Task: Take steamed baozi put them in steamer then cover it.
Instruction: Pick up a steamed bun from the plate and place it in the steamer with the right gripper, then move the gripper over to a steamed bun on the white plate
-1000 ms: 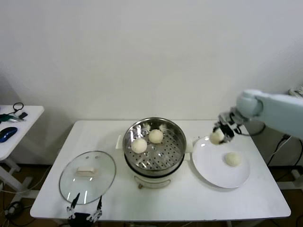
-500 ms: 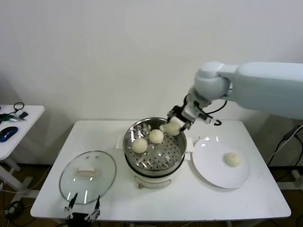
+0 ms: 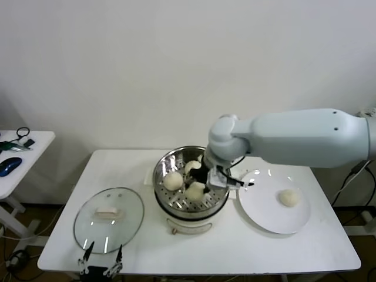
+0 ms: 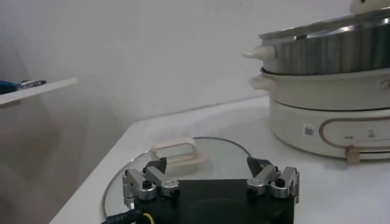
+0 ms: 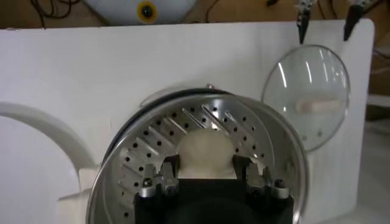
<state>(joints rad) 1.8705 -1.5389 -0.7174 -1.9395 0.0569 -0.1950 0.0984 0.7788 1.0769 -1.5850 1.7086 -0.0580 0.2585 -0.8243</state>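
Steel steamer point(image 3: 191, 182) holds two baozi; right gripper point(image 5: 207, 173) clamps a third bun point(image 3: 195, 191) low inside it (placing step). Next: release, fetch the bun on the plate point(image 3: 274, 218). Left gripper point(image 4: 211, 176), spread empty, hangs beside the cover point(image 3: 108, 219).

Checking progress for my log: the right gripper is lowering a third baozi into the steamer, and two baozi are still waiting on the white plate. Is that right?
Not quite. The head view shows only one baozi left on the white plate, not two. The right gripper is indeed down in the steamer with the third one.
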